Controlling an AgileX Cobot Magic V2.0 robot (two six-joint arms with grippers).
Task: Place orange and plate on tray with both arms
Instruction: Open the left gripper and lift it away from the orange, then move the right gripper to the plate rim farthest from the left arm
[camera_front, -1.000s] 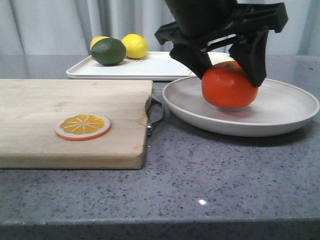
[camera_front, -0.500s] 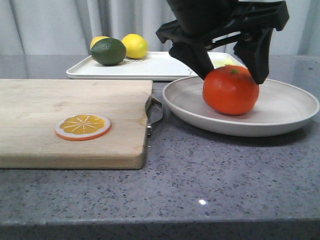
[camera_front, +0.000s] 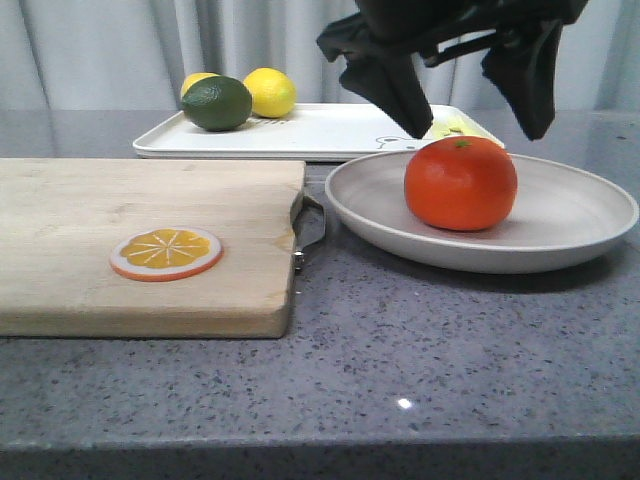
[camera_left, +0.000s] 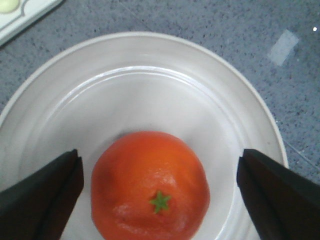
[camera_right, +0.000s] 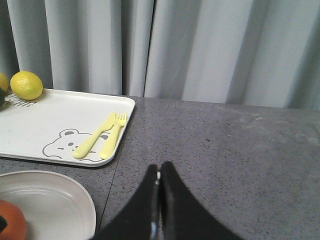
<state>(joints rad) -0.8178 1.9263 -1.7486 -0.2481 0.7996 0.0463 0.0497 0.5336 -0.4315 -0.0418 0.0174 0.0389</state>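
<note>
Risen since the earlier frame: left gripper (camera_front: 470, 85), formerly astride the orange (camera_front: 461, 184), now above it, fingers (camera_left: 42, 197) spread wide and clear of the fruit. Orange: upright, green stem mark up, resting in the plate (camera_front: 560, 235), left of its centre. Plate: on the counter (camera_front: 400, 370) near its right edge, just in front of the tray (camera_front: 300, 135). Tray: toward the counter's back edge, carrying two lemons (camera_front: 268, 92), a lime (camera_front: 217, 103), yellow cutlery (camera_right: 102, 137). Cutting board (camera_front: 120, 220): left side, with orange slice (camera_front: 166, 252). Right gripper (camera_right: 159, 200): fingers pressed together, empty.
</note>
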